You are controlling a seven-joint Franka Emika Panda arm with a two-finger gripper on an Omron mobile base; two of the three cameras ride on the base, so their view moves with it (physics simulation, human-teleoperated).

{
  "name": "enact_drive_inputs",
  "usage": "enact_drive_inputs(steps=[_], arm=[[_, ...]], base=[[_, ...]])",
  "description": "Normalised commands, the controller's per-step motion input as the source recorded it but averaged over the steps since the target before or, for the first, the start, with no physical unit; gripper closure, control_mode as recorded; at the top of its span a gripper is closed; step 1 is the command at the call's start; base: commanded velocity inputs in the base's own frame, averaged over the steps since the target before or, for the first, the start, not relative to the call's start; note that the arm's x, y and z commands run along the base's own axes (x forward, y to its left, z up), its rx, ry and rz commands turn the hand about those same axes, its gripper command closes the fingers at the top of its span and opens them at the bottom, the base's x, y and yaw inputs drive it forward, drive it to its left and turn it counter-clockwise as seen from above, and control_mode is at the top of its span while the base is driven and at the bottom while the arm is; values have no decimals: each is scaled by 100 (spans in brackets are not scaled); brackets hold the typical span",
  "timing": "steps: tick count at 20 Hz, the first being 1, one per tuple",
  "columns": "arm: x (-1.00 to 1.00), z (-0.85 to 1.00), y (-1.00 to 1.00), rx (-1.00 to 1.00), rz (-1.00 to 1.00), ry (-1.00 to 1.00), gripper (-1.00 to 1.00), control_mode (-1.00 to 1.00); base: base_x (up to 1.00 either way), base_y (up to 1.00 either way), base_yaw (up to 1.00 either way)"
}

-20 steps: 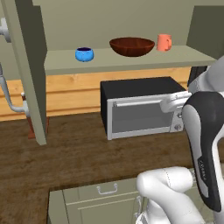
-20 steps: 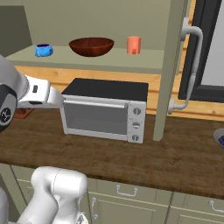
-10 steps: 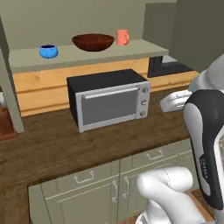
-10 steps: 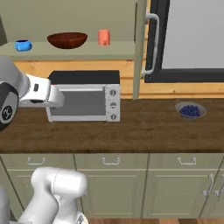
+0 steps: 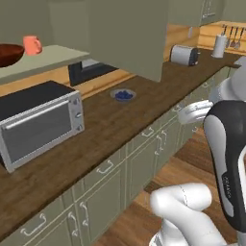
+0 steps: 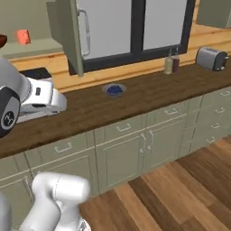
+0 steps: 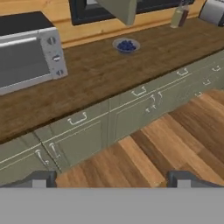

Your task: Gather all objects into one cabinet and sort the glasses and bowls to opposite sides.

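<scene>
Left base view: salmon-orange cup [image 5: 32, 44] stands on pale green-grey shelf [image 5: 53, 56] of olive-green wall cabinet, near shelf's right end, just beside wide dark reddish-brown bowl [image 5: 9, 53] at pic's left edge. Cabinet's plain flat door [image 6: 67, 34] w/ curved grey bar handle [image 6: 84, 32] hangs open. Silver toaster oven [image 5: 41, 121] on brown wood worktop [image 5: 115, 125] under shelf. Small plate w/ blue contents [image 5: 123, 95] mid-worktop, towards back edge. Hand view: gripper [image 7: 111, 178] fingers spread wide, holding nothing, over wood floor.

Illumination even, diffuse and moderately bright; no distinct source. Shadows faint, notably a soft one beneath the toaster oven [image 5: 41, 122] on the bench [image 5: 120, 125]. No glare. All views slightly soft and low-resolution.
</scene>
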Motion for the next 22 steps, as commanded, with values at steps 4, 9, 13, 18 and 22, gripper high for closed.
enact_drive_inputs(steps=[4, 9, 13, 18, 22], arm=[[0, 0, 0, 0, 0, 0, -100, 100], [0, 0, 0, 0, 0, 0, -100, 100], [0, 0, 0, 0, 0, 0, -100, 100], [0, 0, 0, 0, 0, 0, -100, 100], [0, 0, 0, 0, 0, 0, -100, 100]], base=[[-22, -29, -81], [-3, -60, -79], [-1, -68, -69], [-4, -15, -8], [16, 0, 0]])
